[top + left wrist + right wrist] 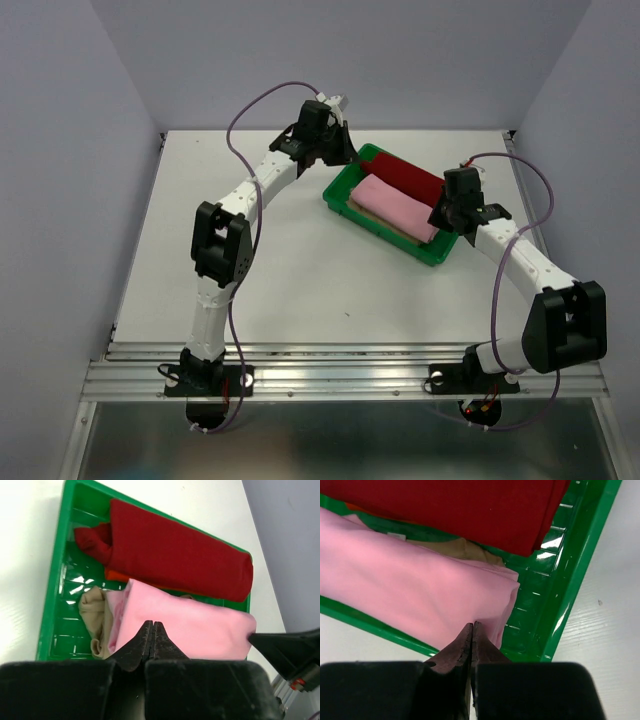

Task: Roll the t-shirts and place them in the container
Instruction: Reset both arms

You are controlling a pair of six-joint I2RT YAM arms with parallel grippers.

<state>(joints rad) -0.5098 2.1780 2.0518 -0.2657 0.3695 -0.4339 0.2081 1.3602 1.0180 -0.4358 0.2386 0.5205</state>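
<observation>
**STATUS: BOTH GRIPPERS CLOSED, T-SHIRTS IN TRAY**

My left gripper point(152, 626) has its jaws pressed together with nothing between them. It hangs over one short end of the green tray point(50, 610). My right gripper point(471, 626) is likewise closed and empty, at the opposite short end.

The pink t-shirt point(195, 627) lies as a compact lengthwise bundle on the side of the tray nearer my bases. The dark red t-shirt point(175, 555) lies parallel along the far side. The beige t-shirt point(92, 612) sits beneath the pink one, with only its edge showing. The tray rests on the white table point(250, 270).
</observation>
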